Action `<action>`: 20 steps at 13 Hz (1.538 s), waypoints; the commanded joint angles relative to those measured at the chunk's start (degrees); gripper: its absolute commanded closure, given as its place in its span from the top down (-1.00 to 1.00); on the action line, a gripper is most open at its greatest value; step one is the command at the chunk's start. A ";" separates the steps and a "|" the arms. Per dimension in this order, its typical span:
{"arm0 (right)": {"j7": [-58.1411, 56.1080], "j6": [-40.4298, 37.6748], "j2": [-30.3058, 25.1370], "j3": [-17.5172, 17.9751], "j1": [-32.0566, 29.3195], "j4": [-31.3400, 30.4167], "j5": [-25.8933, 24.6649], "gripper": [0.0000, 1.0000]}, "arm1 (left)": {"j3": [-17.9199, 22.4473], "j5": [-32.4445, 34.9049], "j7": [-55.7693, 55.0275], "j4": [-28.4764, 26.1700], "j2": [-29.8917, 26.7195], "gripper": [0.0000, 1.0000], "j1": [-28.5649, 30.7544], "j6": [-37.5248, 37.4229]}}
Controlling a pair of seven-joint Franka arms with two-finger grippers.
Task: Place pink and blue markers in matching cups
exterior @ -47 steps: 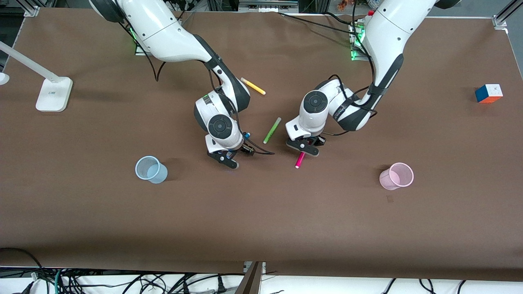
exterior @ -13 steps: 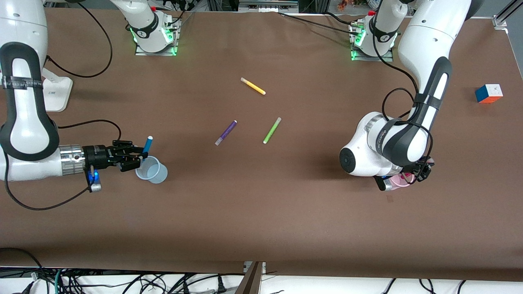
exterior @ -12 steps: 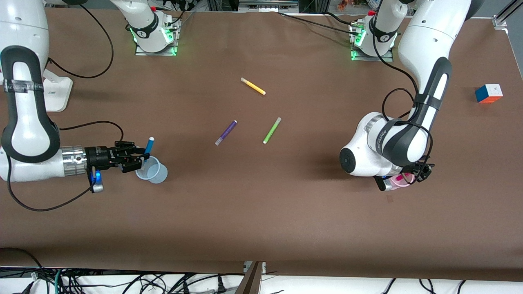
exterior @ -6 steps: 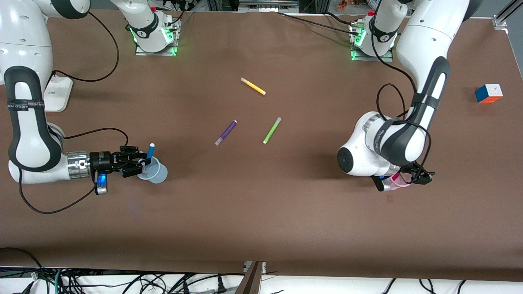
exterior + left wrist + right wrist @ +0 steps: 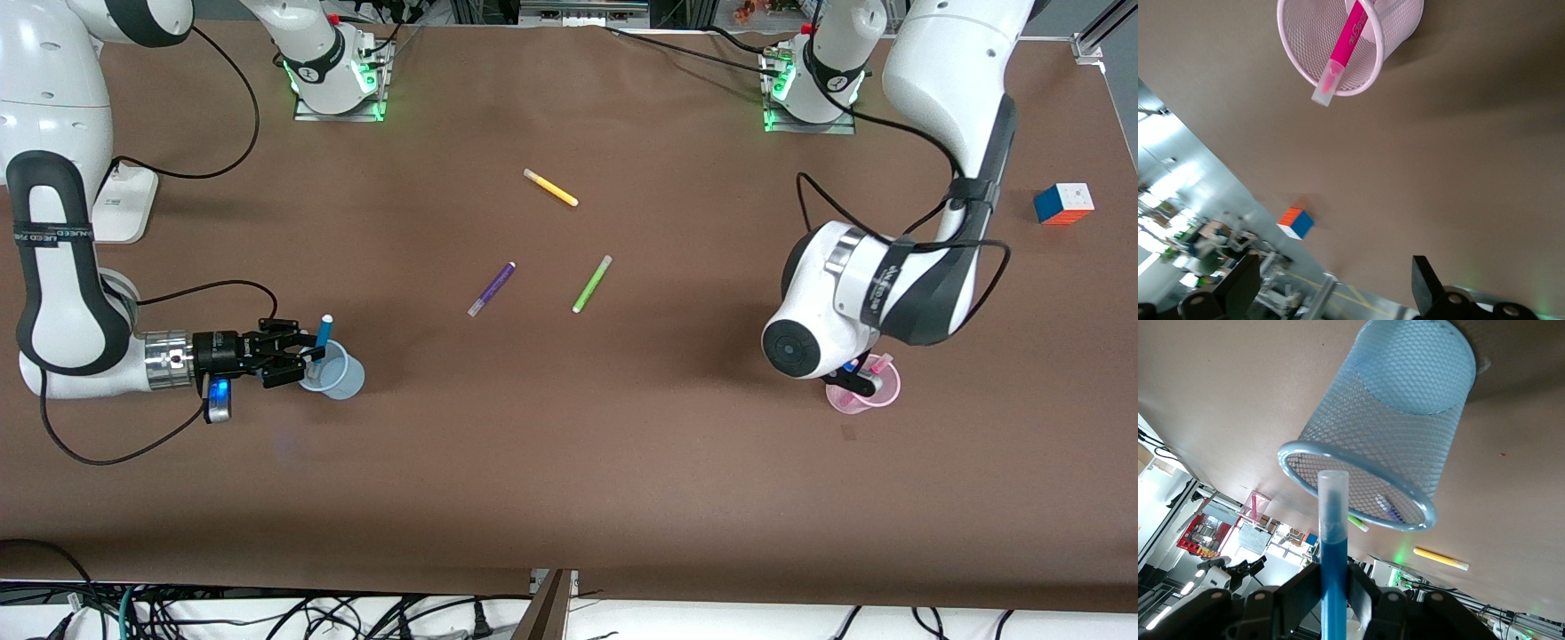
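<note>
The right pincer (image 5: 307, 351) is hovering just beside the blue cup (image 5: 331, 372) at the right arm's end of the worktop (image 5: 569, 462), its fingers clamped on the blue marker (image 5: 323, 331), which is standing steeply upright over the rim of the cup with its blue end uppermost. In the right wrist view the blue marker (image 5: 1333, 553) is running straight up out of the closed fingers (image 5: 1365, 590), and its pale end is lying in line with the rim of the blue cup (image 5: 1405, 413); it is not yet down inside. The left pincer (image 5: 858, 378) is hanging over the pink cup (image 5: 864, 391) at the left arm's end of the worktop, with its fingers spread apart and gripping nothing, as the left wrist view shows from its two separated fingertips (image 5: 1425, 283). The pink marker (image 5: 1345, 47) is sitting in the pink cup (image 5: 1338, 40), leaning against the rim with its pale end sticking out over the edge. On the middle of the worktop a purple pen (image 5: 492, 289), a lime-green pen (image 5: 592, 284) and a yellow pen (image 5: 550, 188) are lying apart from one another, the yellow one farthest from the front camera. A colour cube (image 5: 1063, 204) is sitting near the worktop's edge at the left arm's end.
</note>
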 commanded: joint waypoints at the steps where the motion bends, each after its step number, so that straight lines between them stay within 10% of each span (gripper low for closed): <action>1: -0.49 -1.24 0.54 0.87 -1.07 0.88 1.65 0.58 | -0.25 -9.39 -5.29 -0.54 -4.62 1.00 3.86 5.45; 9: 3.20 -10.19 -1.39 0.52 -2.65 6.67 0.07 0.77 | -1.31 -25.31 -0.04 -0.72 -19.29 1.00 14.14 15.52; 20: 1.27 -19.77 -31.08 1.22 3.48 6.33 -42.88 0.96 | 9.68 -31.93 7.28 -17.51 -39.10 1.00 9.86 24.04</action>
